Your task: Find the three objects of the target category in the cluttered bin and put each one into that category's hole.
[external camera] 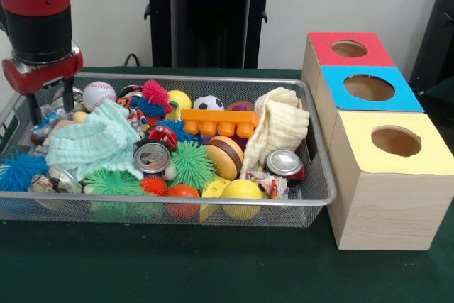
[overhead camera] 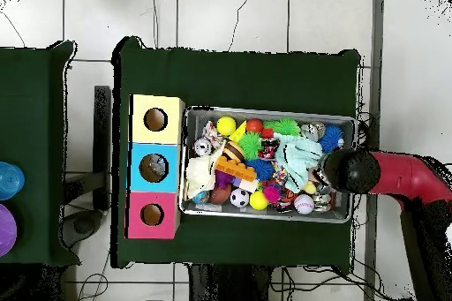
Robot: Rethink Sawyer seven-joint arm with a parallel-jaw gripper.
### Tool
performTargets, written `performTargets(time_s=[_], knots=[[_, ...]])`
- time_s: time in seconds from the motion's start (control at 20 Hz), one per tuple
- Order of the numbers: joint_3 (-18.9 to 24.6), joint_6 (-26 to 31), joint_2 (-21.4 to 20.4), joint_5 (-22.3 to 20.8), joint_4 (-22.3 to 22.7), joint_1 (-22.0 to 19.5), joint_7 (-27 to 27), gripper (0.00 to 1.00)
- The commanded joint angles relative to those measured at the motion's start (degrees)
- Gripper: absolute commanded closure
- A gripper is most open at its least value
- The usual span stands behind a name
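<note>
The silver wire-mesh bin [external camera: 312,200] is full of toys, cloths and cans; it also shows in the overhead view [overhead camera: 187,161]. My gripper [external camera: 50,106] hangs open over the bin's left end, its fingertips [external camera: 32,113] just above a crinkly packet [external camera: 42,131]. Nothing is held. A second clear packet with multicoloured contents [external camera: 53,181] lies at the front left, and a third [external camera: 273,184] lies at the front right beside a can. In the overhead view the arm [overhead camera: 350,171] hides the gripper; the two front packets show there [overhead camera: 311,130] [overhead camera: 209,131].
Three wooden boxes with round holes stand right of the bin: red [external camera: 349,49], blue [external camera: 369,88], yellow [external camera: 396,141]. Crushed cans [external camera: 152,157] [external camera: 284,163], a mint cloth [external camera: 99,140], a cream cloth [external camera: 280,129], balls and spiky toys fill the bin.
</note>
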Motion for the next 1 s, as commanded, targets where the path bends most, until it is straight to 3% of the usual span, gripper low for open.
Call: performTargets(time_s=[0.05, 0.5, 1.0], knots=[[-1.78, -0.20, 2.33, -5.05, 3.35, 0.97, -3.37, 0.00], [-8.23, 2.76, 3.90, -9.01, -0.33, 3.82, -0.89, 0.00], [-7.35, -1.93, 6.01, -8.45, -0.50, 1.57, -1.83, 0.00]])
